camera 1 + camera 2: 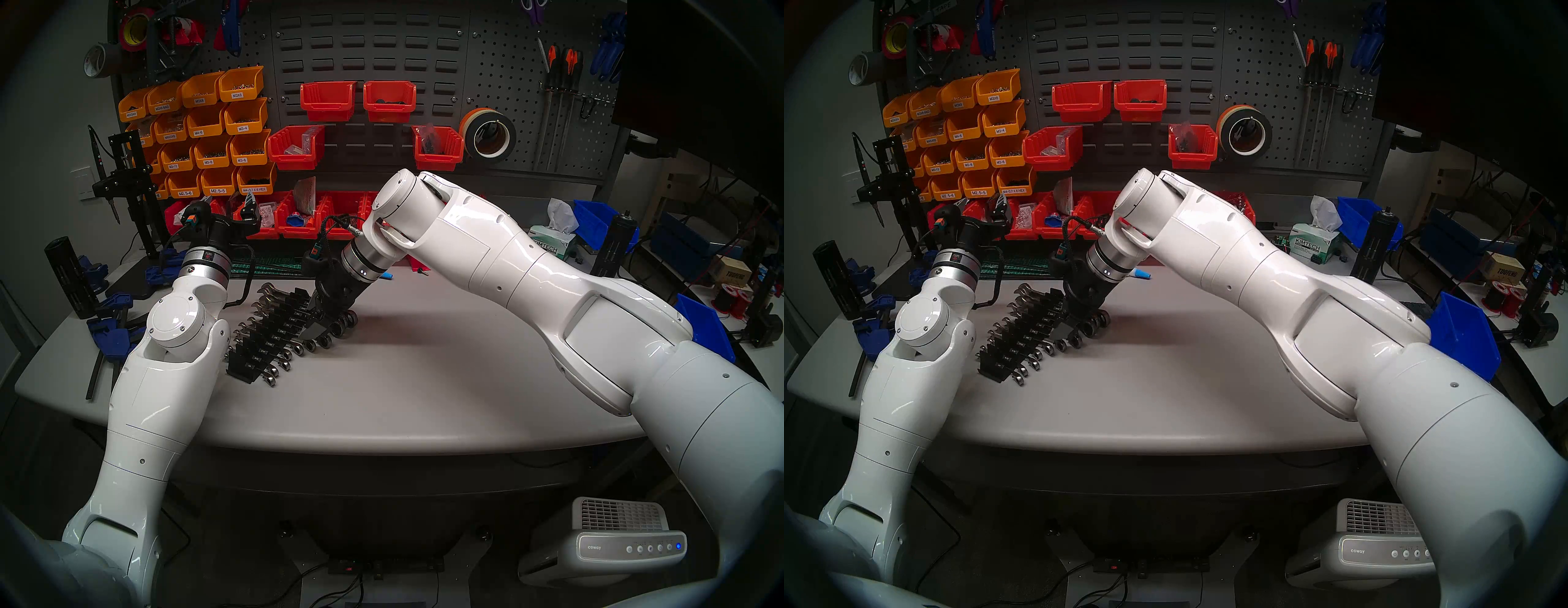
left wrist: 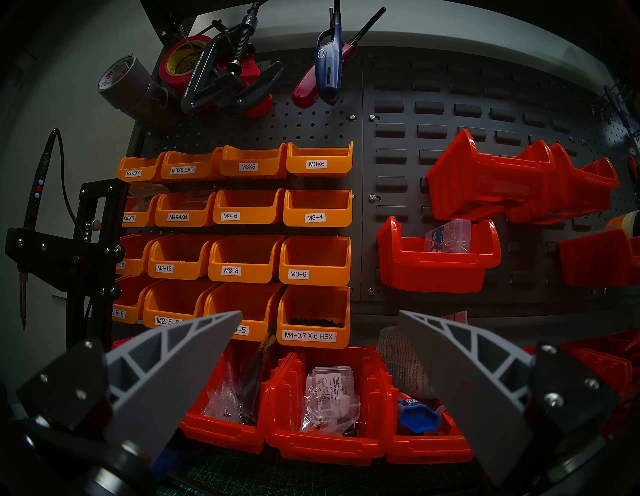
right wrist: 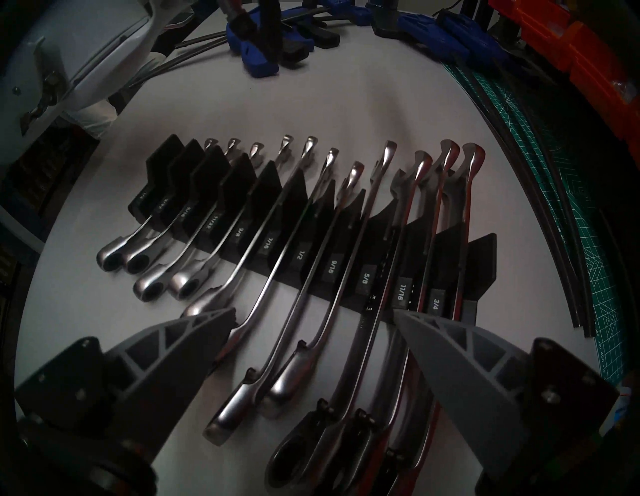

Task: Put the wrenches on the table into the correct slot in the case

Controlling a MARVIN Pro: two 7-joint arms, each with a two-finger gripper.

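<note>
So the black plastic rack [image 3: 313, 239] sits on the matte grey table [image 1: 424, 382], stepped row of narrow slots w/ tiny white size labels, 3/8 thru 3/4 readable in the right wrist cam. Polished chrome wrenches [image 3: 277, 270] fill the slots, open jaws at the far end, round ratchet rings toward the cam, super shiny. Can't tell which one is the mid-sized one, they all look seated.

Right gripper [image 3: 313, 317] hovers just over the big-wrench end of the rack, ribbed grey wedge fingers [image 3: 446, 350] spread wide, nothing between them. Left gripper [image 2: 320, 313] is also spread apart and empty, pointed at the pegboard w/ glossy orange bins [image 2: 315, 207] and red bins [image 2: 329, 433], well apart from the rack.
</note>
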